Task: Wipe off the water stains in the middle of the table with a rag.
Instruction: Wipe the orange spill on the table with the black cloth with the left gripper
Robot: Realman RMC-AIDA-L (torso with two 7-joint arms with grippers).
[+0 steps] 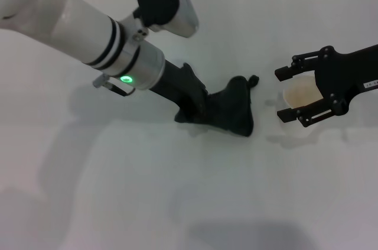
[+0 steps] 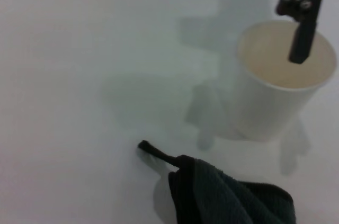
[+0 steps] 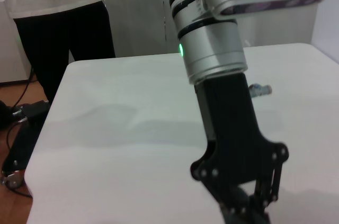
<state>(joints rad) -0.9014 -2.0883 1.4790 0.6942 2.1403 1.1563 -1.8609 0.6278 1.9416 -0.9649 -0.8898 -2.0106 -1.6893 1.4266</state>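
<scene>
Black left tool point(image 1: 198, 108) grips rag point(image 1: 236, 108).

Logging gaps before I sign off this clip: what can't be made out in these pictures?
- The stain: not visible in any view; it may lie under the rag.
- Left gripper: its fingertips are buried in the rag in the head view and cut off by the picture's edge in the right wrist view.
- The cup: the right gripper covers part of it in the head view; whether a finger touches it is unclear.
- The table: some of its edges are cut off.
</scene>
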